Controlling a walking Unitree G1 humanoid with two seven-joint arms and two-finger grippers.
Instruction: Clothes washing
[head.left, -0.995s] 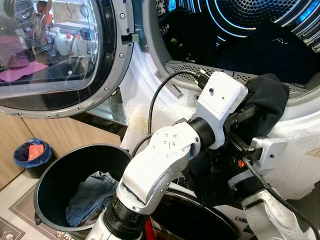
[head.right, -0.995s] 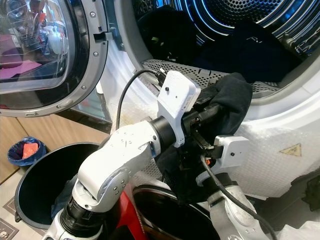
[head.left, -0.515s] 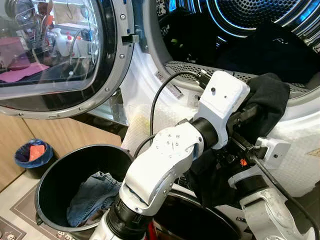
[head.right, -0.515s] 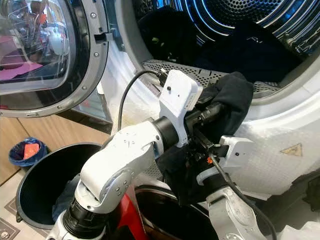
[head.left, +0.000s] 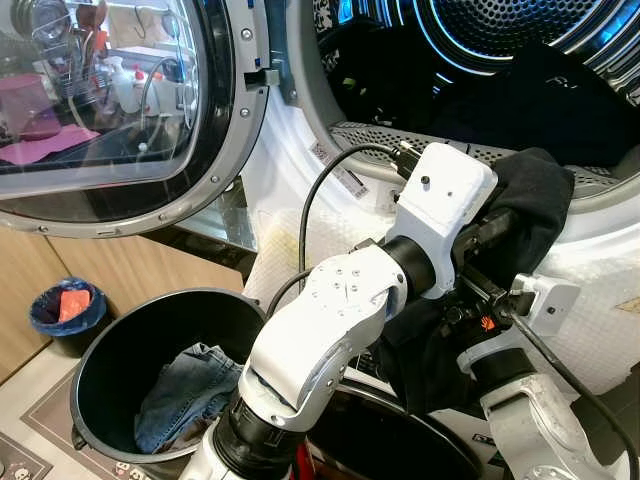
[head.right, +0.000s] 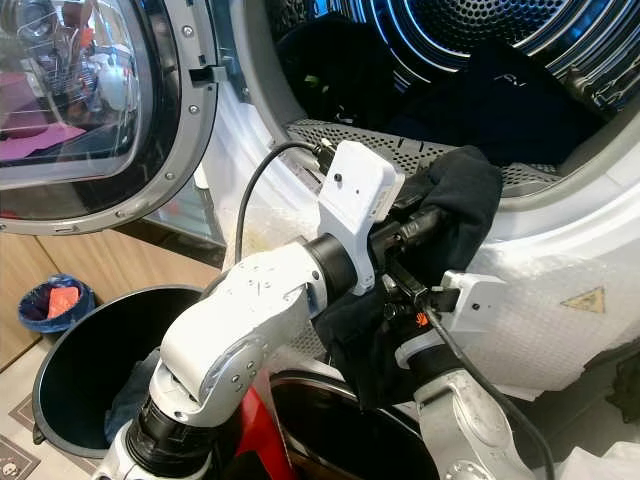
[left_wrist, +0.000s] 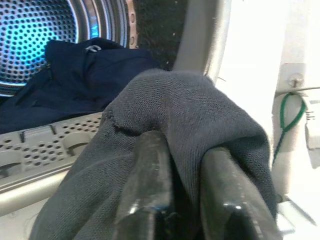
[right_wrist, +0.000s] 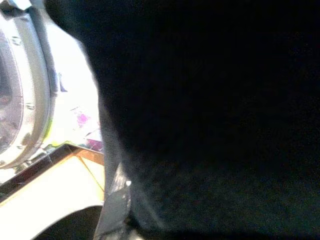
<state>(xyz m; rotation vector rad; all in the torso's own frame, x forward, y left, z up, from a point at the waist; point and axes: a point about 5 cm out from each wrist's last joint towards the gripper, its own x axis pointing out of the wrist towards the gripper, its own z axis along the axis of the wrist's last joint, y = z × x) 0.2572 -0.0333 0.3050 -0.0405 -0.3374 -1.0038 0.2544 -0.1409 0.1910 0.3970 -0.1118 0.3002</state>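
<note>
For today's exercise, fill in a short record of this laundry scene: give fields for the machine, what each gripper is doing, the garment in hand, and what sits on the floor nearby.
Machine: washing machine, door swung open; dark clothes lie in the drum.
Left gripper: shut on the dark garment, held at the drum's lower rim.
Right gripper: under the same garment; its fingers are hidden by cloth.
Dark garment: draped over the left gripper, hanging down the machine's front.
Floor: black bucket holding jeans; small bin with a blue liner.

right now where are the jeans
In the head views, the jeans lie inside the black bucket on the floor, lower left, below the open washer door.
</note>
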